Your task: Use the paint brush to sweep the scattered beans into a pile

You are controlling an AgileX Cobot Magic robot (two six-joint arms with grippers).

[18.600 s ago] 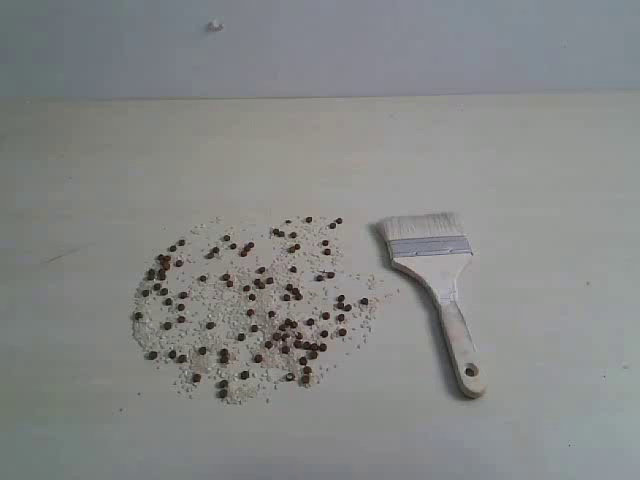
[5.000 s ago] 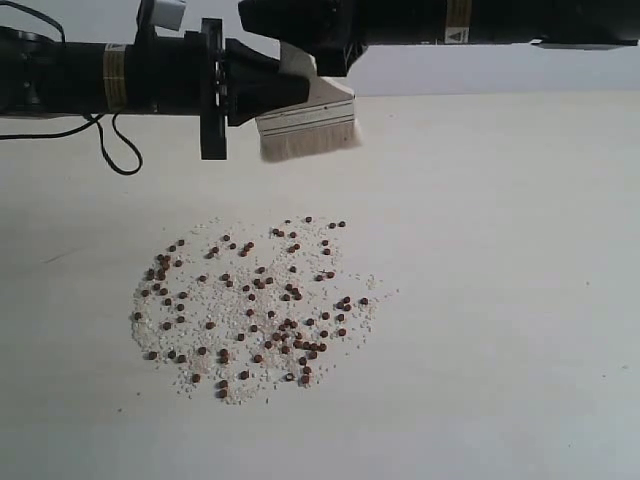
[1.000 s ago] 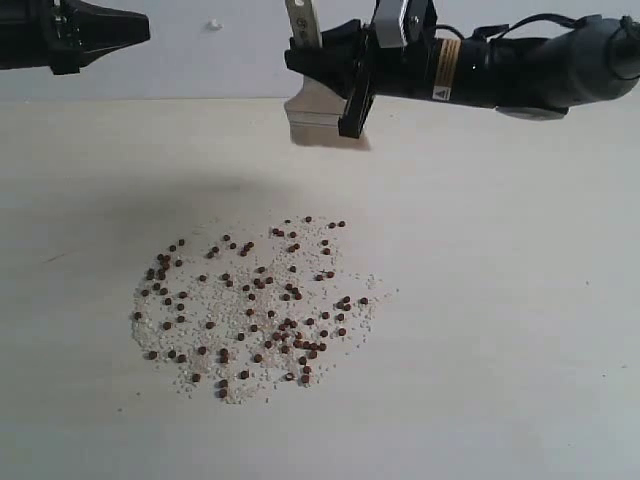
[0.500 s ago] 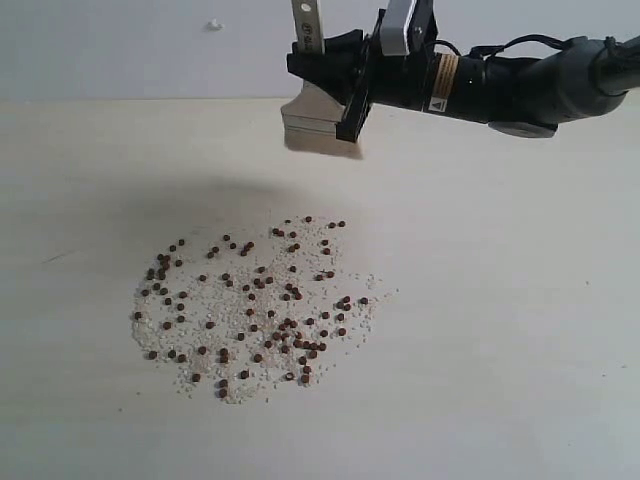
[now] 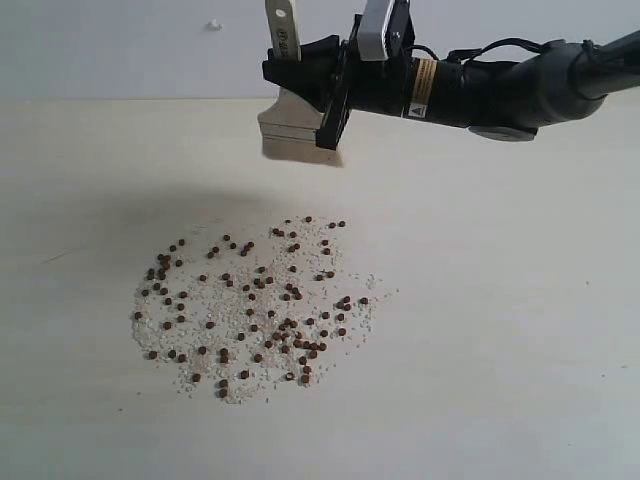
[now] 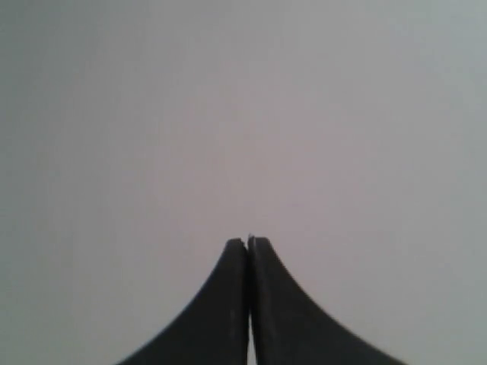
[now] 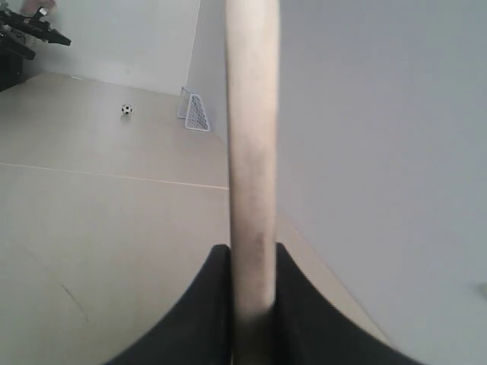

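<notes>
Lower the right pincer [image 5: 325, 100], clamped on the brush [image 5: 290, 128], until the bristles just flex on the table [image 5: 520, 300] beyond the scatter's far edge. Then draw short, light strokes inward and work round the rim; pressing hard would likely send round beans rolling. The beans [image 5: 255, 305] lie spread below the pincer, not yet heaped. The left pincer [image 6: 248, 242] is closed on nothing.

The brush hangs head-down: flat and wide, with a pale wooden handle. The beans are tiny and dark reddish-brown, among finer whitish grains.

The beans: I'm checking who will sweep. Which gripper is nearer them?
Right. The right gripper holds the paint brush in the air beyond the beans; the left gripper, shut and empty, is outside the exterior view.
</notes>
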